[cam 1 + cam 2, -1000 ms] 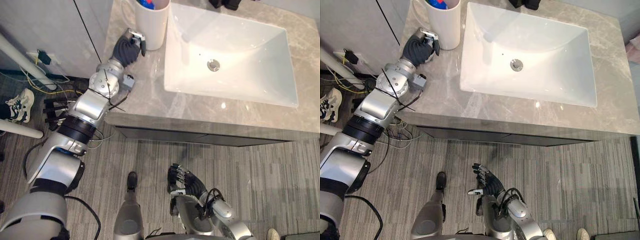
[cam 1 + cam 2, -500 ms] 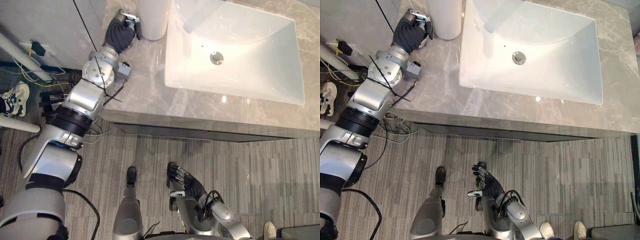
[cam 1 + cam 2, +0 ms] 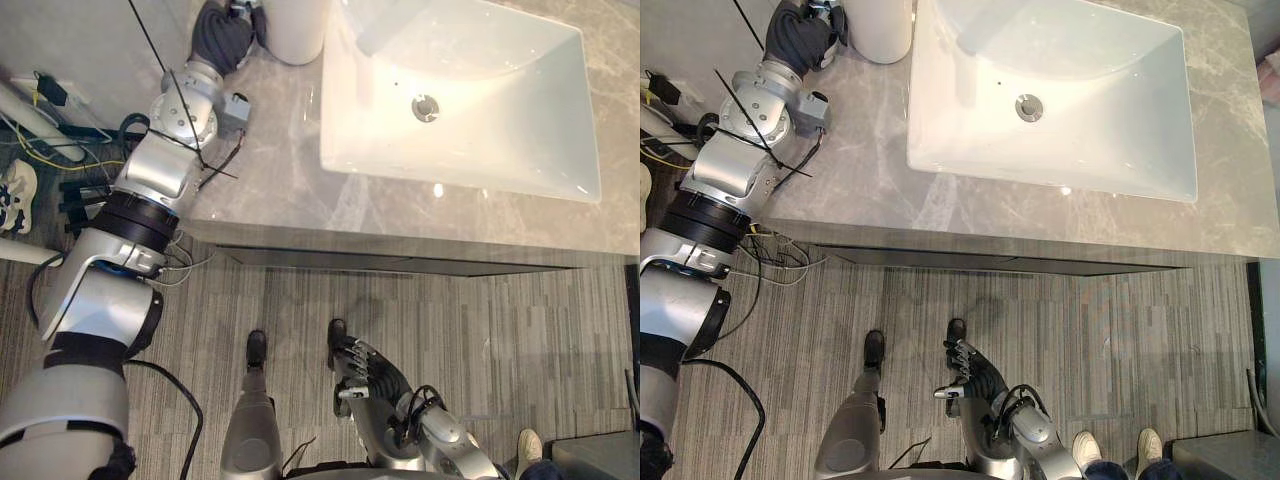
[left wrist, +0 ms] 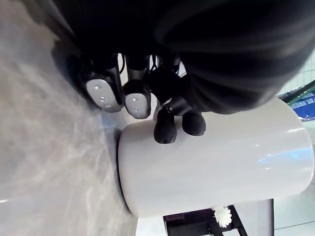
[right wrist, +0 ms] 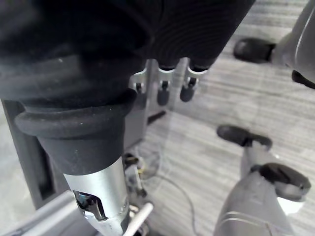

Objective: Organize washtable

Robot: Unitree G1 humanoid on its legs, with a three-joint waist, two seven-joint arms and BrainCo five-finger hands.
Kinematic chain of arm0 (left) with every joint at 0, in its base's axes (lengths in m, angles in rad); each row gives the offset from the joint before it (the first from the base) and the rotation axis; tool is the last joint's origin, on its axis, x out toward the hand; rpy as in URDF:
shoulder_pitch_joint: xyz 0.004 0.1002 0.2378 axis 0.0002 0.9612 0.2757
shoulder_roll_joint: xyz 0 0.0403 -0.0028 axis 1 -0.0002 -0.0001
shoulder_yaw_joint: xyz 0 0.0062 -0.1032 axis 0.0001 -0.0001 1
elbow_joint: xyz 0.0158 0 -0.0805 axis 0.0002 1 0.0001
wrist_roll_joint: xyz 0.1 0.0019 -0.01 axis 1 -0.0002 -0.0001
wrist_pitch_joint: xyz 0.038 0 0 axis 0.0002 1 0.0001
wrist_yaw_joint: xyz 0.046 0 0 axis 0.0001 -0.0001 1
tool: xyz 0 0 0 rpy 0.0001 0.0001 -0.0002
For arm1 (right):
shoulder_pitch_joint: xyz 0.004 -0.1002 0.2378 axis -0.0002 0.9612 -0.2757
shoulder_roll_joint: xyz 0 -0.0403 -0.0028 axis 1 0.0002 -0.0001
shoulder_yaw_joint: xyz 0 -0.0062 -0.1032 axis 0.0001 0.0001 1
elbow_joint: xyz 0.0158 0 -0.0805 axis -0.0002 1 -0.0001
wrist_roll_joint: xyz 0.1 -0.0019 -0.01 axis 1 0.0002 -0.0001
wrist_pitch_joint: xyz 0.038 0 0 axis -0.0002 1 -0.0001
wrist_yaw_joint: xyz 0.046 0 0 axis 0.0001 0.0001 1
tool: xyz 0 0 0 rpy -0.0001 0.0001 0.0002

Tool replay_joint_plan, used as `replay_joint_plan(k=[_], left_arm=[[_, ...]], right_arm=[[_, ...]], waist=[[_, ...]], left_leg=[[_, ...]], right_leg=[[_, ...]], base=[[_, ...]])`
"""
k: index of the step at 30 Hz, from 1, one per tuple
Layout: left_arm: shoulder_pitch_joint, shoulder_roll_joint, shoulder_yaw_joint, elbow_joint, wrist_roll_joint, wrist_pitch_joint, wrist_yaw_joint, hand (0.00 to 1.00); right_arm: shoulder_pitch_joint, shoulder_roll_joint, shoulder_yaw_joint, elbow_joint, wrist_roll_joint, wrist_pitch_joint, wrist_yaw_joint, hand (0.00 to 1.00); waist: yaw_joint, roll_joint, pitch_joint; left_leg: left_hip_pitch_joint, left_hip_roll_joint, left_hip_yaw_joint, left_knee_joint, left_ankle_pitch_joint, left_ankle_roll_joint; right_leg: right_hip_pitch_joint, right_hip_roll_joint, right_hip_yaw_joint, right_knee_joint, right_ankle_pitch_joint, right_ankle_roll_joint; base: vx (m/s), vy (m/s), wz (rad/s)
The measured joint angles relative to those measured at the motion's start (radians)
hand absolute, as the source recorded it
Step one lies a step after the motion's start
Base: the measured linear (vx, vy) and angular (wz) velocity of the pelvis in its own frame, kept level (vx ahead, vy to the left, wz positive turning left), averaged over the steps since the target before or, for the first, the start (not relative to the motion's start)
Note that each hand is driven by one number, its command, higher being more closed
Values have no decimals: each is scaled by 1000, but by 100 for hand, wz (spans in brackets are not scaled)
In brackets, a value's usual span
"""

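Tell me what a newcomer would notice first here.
The big white sink set in the grey marble counter dominates. At the counter's far left corner, the left robot hand sits right beside a white cup. The right robot hand hangs low over the striped floor, open and empty.

Eyes overhead (sharing sink (image 3: 500, 90)); wrist views close.

A washroom: a grey marble-look worktop (image 3: 270, 170) carries a white rectangular basin (image 3: 500, 110) with a metal drain (image 3: 425, 104). A white cup (image 3: 295, 30) stands beside the basin, above a striped carpet floor (image 3: 500, 330).
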Motion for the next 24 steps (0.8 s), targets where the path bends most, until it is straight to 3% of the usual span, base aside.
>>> replay_joint_plan(k=[8, 16, 24], left_arm=[[146, 23, 25, -111, 5, 0, -27, 100], [380, -63, 76, -175, 46, -8, -49, 100], [457, -111, 71, -155, 65, 6, -69, 100]], right_arm=[[-17, -9, 3, -1, 0, 3, 2, 0], [-34, -28, 38, 10, 0, 8, 20, 0], [-33, -30, 41, 53, 0, 18, 23, 0]], waist=[[-1, 13, 0], [0, 80, -97], [-4, 81, -156]], left_leg=[[34, 5, 0, -7, -7, -2], [62, 6, -1, -7, -4, 2], [72, 7, 0, -8, -4, 1]], right_leg=[[26, 1, -3, 20, -24, -3], [62, 3, -16, 16, -25, 0], [72, 0, -16, 17, -36, 8]], base=[[-14, -1, 1], [21, -5, 4], [-32, 1, 0]])
